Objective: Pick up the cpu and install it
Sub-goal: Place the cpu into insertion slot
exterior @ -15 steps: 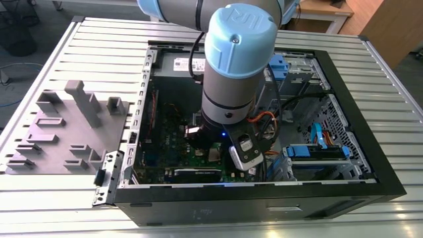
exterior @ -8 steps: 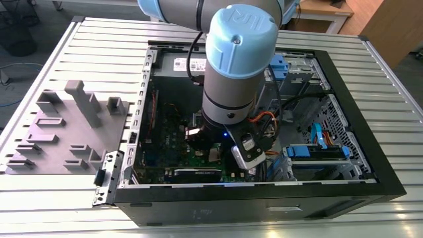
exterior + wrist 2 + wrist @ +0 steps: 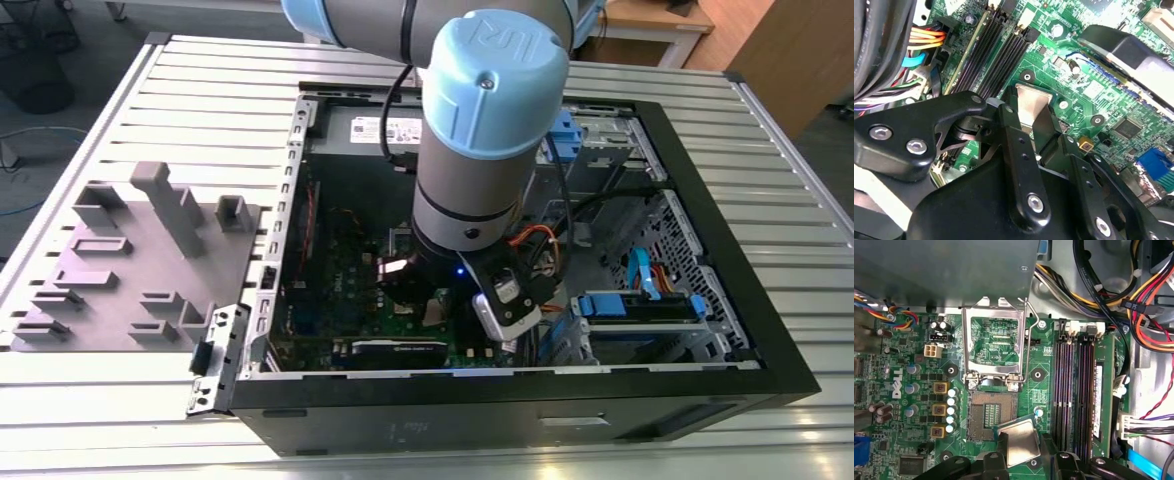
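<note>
**Silver cpu (image 3: 1020, 439) held, socket (image 3: 990, 414) bare**

You have the cpu clamped in the gripper (image 3: 1023, 446), which is closed narrow on its edges. It hangs tilted just beside the open socket, whose frame (image 3: 994, 347) is raised. Pickup looks done; seating is left. White print marks the green board (image 3: 904, 405), but it tells you nothing about progress.
</note>
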You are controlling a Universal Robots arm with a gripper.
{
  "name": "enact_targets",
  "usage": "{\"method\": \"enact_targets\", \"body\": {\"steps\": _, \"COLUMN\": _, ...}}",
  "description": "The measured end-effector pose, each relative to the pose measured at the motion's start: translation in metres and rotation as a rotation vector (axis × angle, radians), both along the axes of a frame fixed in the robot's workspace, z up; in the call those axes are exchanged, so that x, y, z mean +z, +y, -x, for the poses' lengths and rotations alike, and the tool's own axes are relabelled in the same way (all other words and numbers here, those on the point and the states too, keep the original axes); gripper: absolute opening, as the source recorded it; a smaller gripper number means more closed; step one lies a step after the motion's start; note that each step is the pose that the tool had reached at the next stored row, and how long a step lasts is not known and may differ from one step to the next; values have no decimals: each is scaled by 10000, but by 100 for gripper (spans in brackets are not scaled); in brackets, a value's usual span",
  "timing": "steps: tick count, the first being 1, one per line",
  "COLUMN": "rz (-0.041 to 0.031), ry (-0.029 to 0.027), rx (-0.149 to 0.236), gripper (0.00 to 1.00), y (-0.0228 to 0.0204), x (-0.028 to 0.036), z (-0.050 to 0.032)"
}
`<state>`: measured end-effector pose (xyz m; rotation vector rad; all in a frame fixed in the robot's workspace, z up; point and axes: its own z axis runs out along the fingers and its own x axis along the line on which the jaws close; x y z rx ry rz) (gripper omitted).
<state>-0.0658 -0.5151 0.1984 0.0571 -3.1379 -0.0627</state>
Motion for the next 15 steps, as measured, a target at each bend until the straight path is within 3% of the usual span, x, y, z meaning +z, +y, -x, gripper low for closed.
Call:
{"method": "enact_targets", "body": {"steps": 9, "rz": -1, "ry": 0, "rx": 91, "gripper": 39, "y": -2, "x": 63, "z": 0}}
{"method": "enact_targets", "body": {"steps": 15, "rz": 2, "ry": 0, "rx": 124, "gripper": 39, "y": -34, "x": 56, "z": 1}}
